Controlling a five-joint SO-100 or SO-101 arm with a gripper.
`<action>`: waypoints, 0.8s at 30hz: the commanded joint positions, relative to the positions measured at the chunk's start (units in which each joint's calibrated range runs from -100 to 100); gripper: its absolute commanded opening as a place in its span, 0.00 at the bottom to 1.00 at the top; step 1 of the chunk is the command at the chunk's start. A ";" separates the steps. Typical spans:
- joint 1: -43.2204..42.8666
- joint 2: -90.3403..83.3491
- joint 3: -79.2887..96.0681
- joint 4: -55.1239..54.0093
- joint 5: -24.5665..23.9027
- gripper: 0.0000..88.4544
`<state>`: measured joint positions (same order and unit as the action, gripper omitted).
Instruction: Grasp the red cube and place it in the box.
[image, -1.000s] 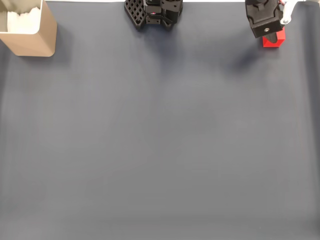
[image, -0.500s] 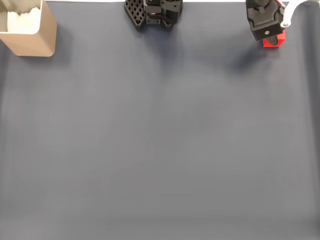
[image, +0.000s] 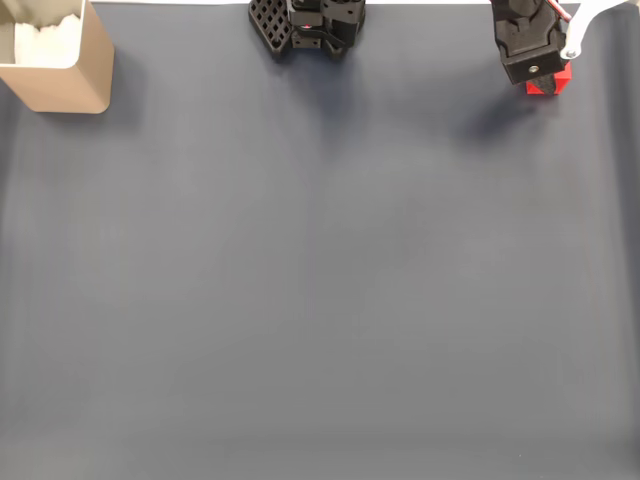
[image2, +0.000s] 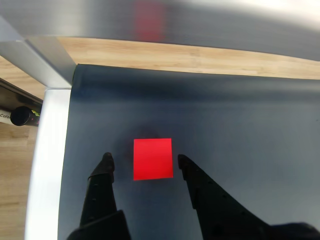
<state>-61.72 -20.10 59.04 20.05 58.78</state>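
The red cube (image2: 152, 158) lies on the dark mat, seen from above in the wrist view, square between my two black fingertips. My gripper (image2: 144, 161) is open, one fingertip on each side of the cube with a small gap to each. In the fixed view the gripper (image: 545, 82) hangs over the cube (image: 555, 85) at the mat's far right corner and hides most of it. The tan box (image: 85, 68) with white lining stands at the far left corner, far from the gripper.
The arm's black base (image: 310, 25) sits at the top middle of the fixed view. A wooden tabletop (image2: 200, 57) and a silver metal frame (image2: 47, 150) border the mat close to the cube. A wide bare stretch of mat (image: 320, 280) lies between cube and box.
The gripper has shifted slightly down in the fixed view, covering more of the red cube. The cube and box have not moved.
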 joint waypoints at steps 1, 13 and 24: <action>0.64 0.00 -0.28 -1.28 -0.54 0.34; 0.57 1.73 -0.19 -2.75 -1.07 0.34; 0.36 2.43 -0.19 -3.00 -1.47 0.32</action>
<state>-61.72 -17.59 59.04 17.98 57.66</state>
